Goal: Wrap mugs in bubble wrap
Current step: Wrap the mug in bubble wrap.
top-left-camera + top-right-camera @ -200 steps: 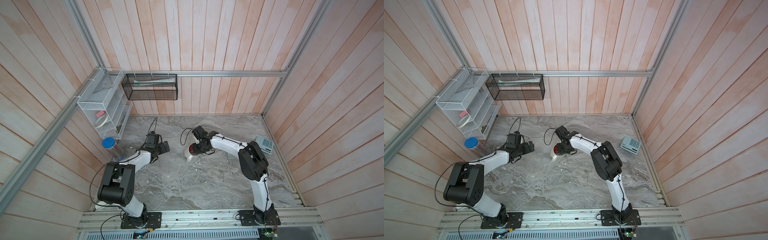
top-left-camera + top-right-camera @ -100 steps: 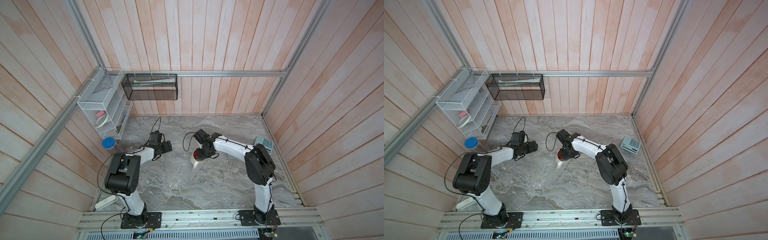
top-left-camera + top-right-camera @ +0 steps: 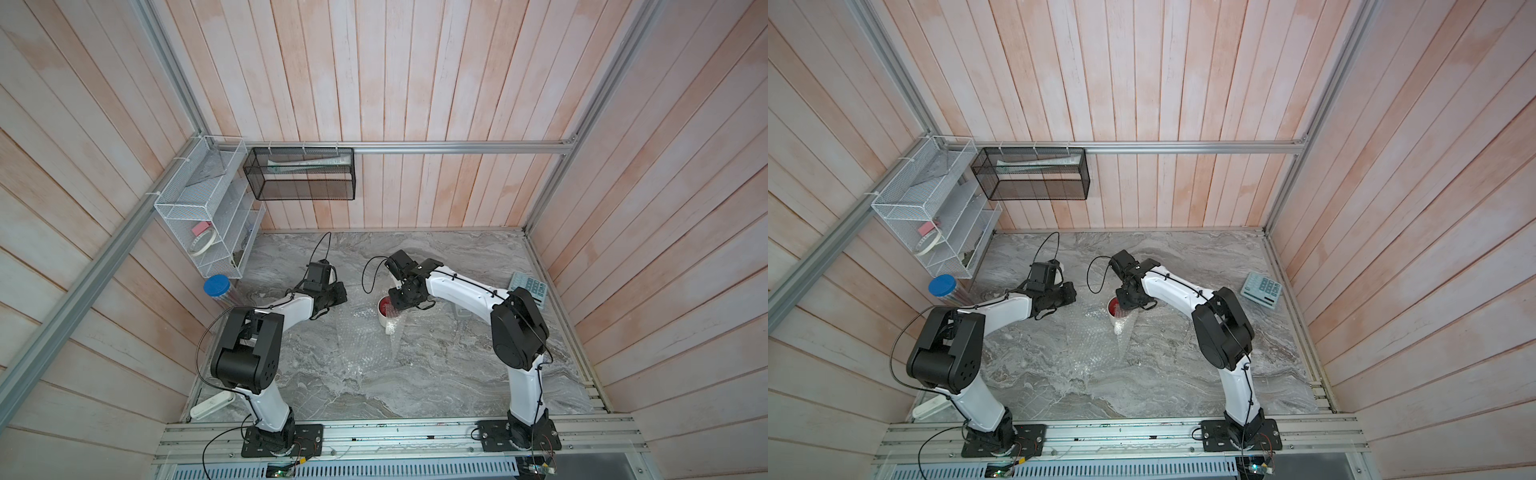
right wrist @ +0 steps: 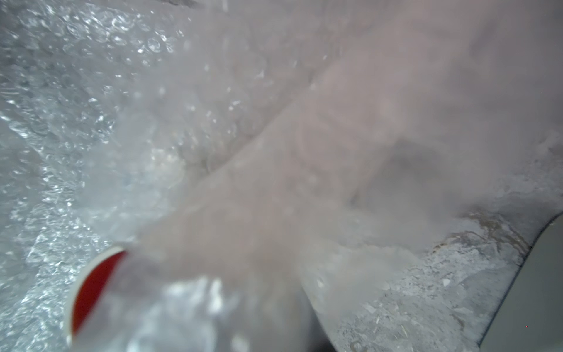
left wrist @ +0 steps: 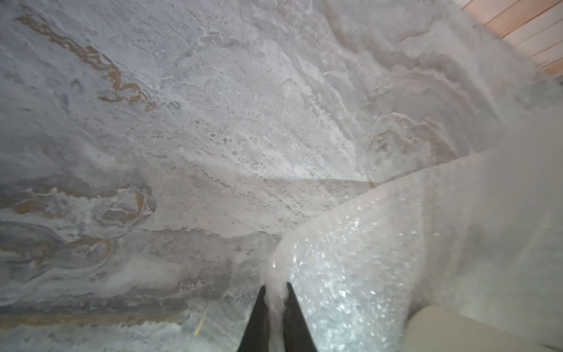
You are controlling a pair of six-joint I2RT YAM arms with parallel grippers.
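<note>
The mug [image 3: 385, 312] [image 3: 1114, 309], white outside and red inside, stands on the bubble wrap [image 3: 361, 347] [image 3: 1086, 347] with its handle toward the front. A fold of wrap rises against its right side and partly covers the mouth. My right gripper [image 3: 398, 302] [image 3: 1126, 304] hangs at the mug's far rim; in the right wrist view, blurred wrap [image 4: 61, 122] hides its jaws and only a red slice of the mug [image 4: 91, 283] shows. My left gripper [image 3: 340, 292] [image 5: 275, 292] is shut on the wrap's left edge [image 5: 350, 274], its black fingers [image 5: 259, 317] pinching a bunched strip.
A calculator [image 3: 528, 286] lies at the right wall and a grey tape dispenser [image 3: 462, 312] sits under the right forearm. A blue-lidded jar [image 3: 217, 286] and a white mesh shelf [image 3: 199, 216] stand at the left. A black mesh basket [image 3: 299, 174] hangs on the back wall.
My left gripper has reached right to the wrap's edge and closed from wide open onto it. The mug has shifted slightly toward the front.
</note>
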